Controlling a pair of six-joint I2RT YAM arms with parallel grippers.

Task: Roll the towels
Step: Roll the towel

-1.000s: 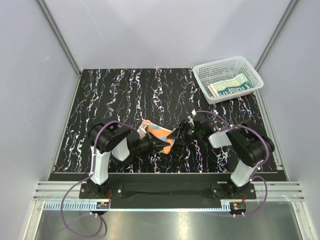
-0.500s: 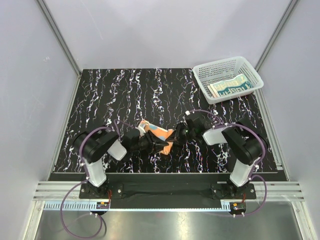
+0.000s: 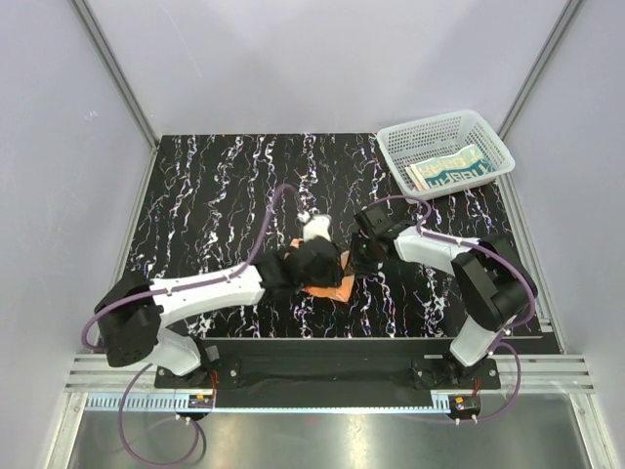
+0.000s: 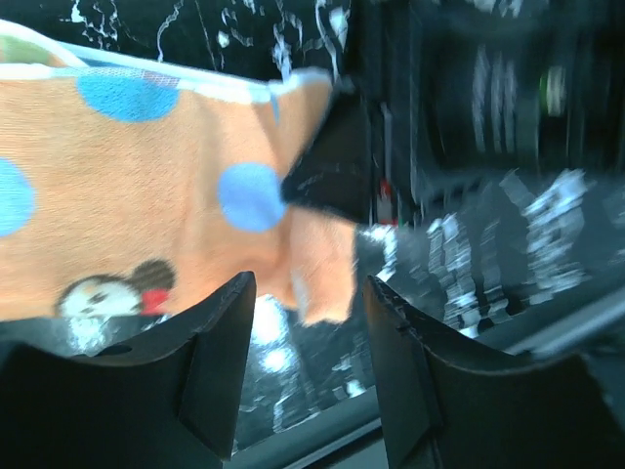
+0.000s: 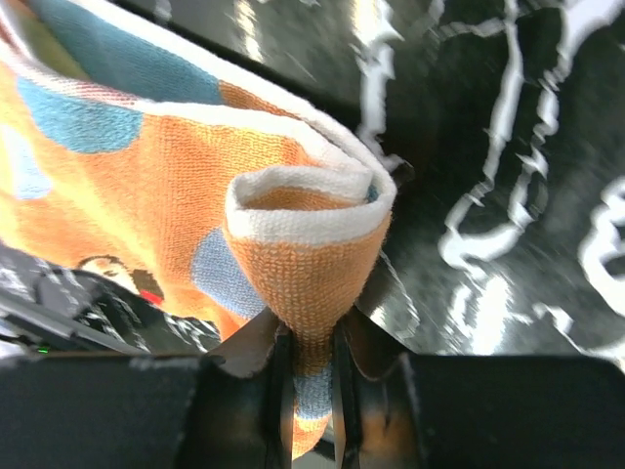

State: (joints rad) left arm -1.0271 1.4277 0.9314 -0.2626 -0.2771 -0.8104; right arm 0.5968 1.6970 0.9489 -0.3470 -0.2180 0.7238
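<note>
Orange towel (image 5: pixel 146 176) lies on the tabletop (image 3: pixel 215 186), its curled edge newly pinched by the right pincer (image 5: pixel 305 366), while the left pincer (image 4: pixel 305 337) has opened and, through blur, seems empty above it, rolling barely begun.

Robotics lab cell: plain grey panel walls (image 3: pixel 312 59), alu. frame struts (image 3: pixel 112 73), black marbled table (image 3: pixel 215 186) — left arm (image 3: pixel 205 286) + right arm (image 3: pixel 435 252) bolted to front base plate (image 3: pixel 322 369), cables (image 3: pixel 127 430) exposed.
</note>
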